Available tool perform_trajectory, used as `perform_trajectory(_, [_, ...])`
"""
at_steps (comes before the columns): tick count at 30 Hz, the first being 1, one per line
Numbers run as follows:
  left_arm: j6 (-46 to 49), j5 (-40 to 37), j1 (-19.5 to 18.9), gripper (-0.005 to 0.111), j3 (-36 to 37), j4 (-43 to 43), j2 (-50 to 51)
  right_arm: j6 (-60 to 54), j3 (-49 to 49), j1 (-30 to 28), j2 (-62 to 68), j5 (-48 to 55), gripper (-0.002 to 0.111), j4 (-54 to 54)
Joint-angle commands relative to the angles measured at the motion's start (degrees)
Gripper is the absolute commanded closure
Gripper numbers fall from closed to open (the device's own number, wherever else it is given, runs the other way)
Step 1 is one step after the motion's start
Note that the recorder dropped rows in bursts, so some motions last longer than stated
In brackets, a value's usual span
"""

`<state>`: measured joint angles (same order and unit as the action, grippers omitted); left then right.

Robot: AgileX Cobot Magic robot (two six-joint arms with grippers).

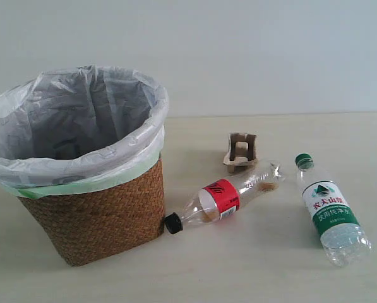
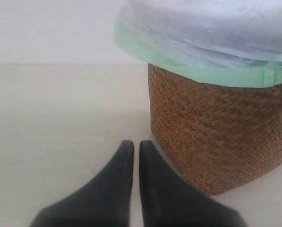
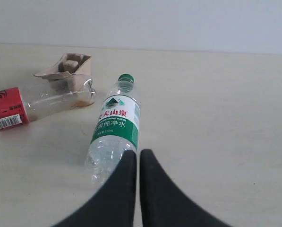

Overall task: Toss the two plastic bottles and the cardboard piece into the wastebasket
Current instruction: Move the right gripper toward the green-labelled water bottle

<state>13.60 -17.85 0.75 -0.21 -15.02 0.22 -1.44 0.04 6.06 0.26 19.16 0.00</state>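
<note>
Red bottle [image 1: 223, 199], green bottle [image 1: 330, 211] and cardboard [image 1: 240, 151] lie on the table [image 1: 270, 271], all outside the basket [image 1: 93, 214].
The red bottle's black cap sits right at the basket's base, the cardboard lies farther off, and the green bottle farthest. The left gripper [image 2: 133, 144] hangs beside the basket's wicker wall, and the right gripper [image 3: 133, 153] hangs well away from it by the green bottle's base; both have their fingers together and hold nothing.
</note>
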Motion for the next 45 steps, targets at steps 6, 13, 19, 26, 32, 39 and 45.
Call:
perform_trajectory(6, [0.14,0.47,0.47,0.103,0.21,-0.15,-0.22,-1.67,-0.04,-0.28,-0.26,-19.75,0.108,-4.79])
perform_trajectory(13, [0.14,0.47,0.47,0.103,0.21,-0.15,-0.22,9.85,-0.04,-0.28,-0.26,-47.72,0.108,-4.25])
perform_trajectory(19, [0.14,0.47,0.47,0.103,0.21,-0.15,-0.22,23.82,-0.29,-0.28,-0.26,-60.15,0.108,-3.57])
perform_trajectory(26, [0.14,0.47,0.47,0.103,0.21,-0.15,-0.22,22.40,-14.71,-0.28,-0.26,-31.75,0.107,-5.26])
perform_trajectory(32, [0.14,0.47,0.47,0.103,0.21,-0.15,-0.22,21.20,-23.63,-0.28,6.43,-25.37,0.057,-5.72])
perform_trajectory(39, [0.14,0.47,0.47,0.103,0.21,-0.15,-0.22,21.06,-31.70,-0.28,19.40,-16.37,0.010,-5.72])
perform_trajectory(45, [0.14,0.47,0.47,0.103,0.21,-0.15,-0.22,21.06,-36.19,-0.28,30.55,-9.80,0.010,-5.12])
